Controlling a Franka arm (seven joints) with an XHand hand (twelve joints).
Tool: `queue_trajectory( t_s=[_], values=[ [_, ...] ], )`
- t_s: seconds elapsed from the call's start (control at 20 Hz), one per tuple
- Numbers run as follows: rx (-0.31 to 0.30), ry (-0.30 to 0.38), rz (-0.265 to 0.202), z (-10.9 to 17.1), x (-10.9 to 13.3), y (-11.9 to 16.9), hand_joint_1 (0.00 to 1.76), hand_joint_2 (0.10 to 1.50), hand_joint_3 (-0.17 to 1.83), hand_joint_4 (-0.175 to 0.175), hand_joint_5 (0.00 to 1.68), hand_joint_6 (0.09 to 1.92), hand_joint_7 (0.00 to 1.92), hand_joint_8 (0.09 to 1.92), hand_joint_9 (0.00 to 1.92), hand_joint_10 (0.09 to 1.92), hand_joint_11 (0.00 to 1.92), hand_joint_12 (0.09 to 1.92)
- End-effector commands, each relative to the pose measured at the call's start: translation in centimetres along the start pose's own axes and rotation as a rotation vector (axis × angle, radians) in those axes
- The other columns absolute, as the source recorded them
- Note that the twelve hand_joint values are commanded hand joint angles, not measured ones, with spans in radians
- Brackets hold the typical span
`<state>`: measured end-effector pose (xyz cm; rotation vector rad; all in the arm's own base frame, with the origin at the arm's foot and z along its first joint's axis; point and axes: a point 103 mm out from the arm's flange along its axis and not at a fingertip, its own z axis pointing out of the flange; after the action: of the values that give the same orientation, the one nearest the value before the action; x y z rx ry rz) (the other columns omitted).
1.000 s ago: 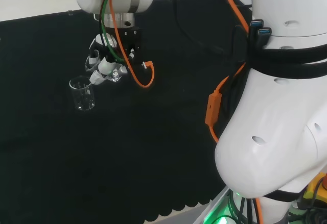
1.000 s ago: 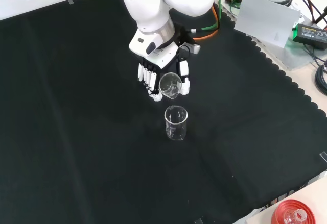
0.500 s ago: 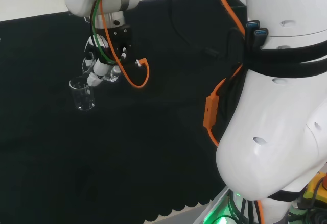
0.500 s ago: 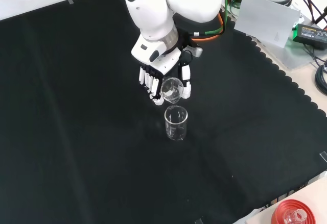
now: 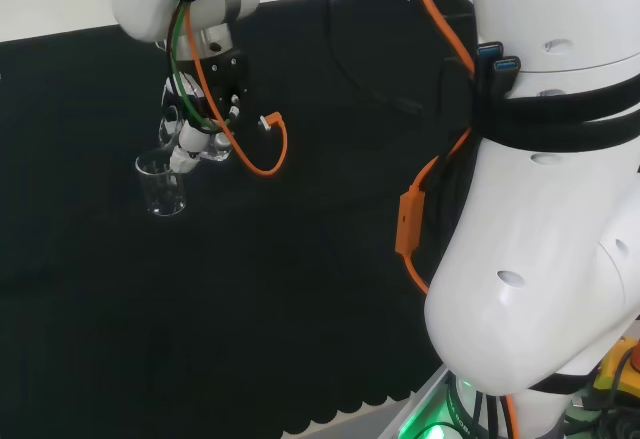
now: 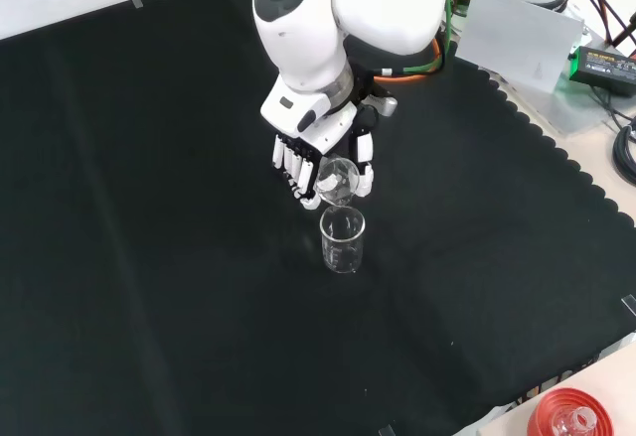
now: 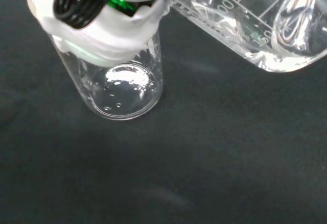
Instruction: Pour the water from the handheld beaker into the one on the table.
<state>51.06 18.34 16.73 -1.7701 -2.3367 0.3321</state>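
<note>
The hand (image 6: 318,163), fingers curled round a tilted beaker (image 6: 337,180), hung just above the upright tabletop beaker (image 6: 342,240) directly below.

In the upper left of the frame, the black and white hand (image 5: 192,131) hangs just above and to the right of a clear glass beaker (image 5: 161,185) standing upright on the black-cloth table (image 5: 300,289). An orange cable (image 5: 262,155) loops beside the hand.

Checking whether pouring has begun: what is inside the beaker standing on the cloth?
The wrist view shows a little water glinting at the bottom of the standing beaker. The hand covers its rim, so the exact level is unclear.
</note>
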Motion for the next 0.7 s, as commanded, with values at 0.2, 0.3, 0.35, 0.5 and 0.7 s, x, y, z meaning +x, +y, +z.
queue_trajectory(
  t_s=[0.2, 0.3, 0.35, 0.5, 0.7],
  values=[
    [0.022, -0.052, 0.017, -0.4, 0.08, 0.09, 1.09, 1.0, 0.04, 0.175, 1.2, 0.66, 1.42, 0.17, 1.32, 0.22, 0.92, 1.04],
    [0.027, -0.062, 0.019, -0.39, 0.16, 0.07, 1.09, 1.0, 0.04, 0.175, 1.21, 0.66, 1.42, 0.17, 1.32, 0.21, 0.92, 1.04],
    [0.03, -0.066, 0.02, -0.33, 0.25, 0.09, 1.09, 1.0, 0.04, 0.175, 1.21, 0.66, 1.42, 0.16, 1.32, 0.21, 0.92, 1.04],
    [0.037, -0.09, 0.02, -0.26, 0.54, 0.16, 1.09, 0.99, 0.05, 0.175, 1.21, 0.66, 1.42, 0.16, 1.32, 0.21, 0.92, 1.04],
    [0.038, -0.13, 0.019, -0.46, 0.83, 0.18, 1.09, 0.99, 0.05, 0.175, 1.21, 0.66, 1.42, 0.16, 1.32, 0.21, 0.93, 1.04]
  ],
)
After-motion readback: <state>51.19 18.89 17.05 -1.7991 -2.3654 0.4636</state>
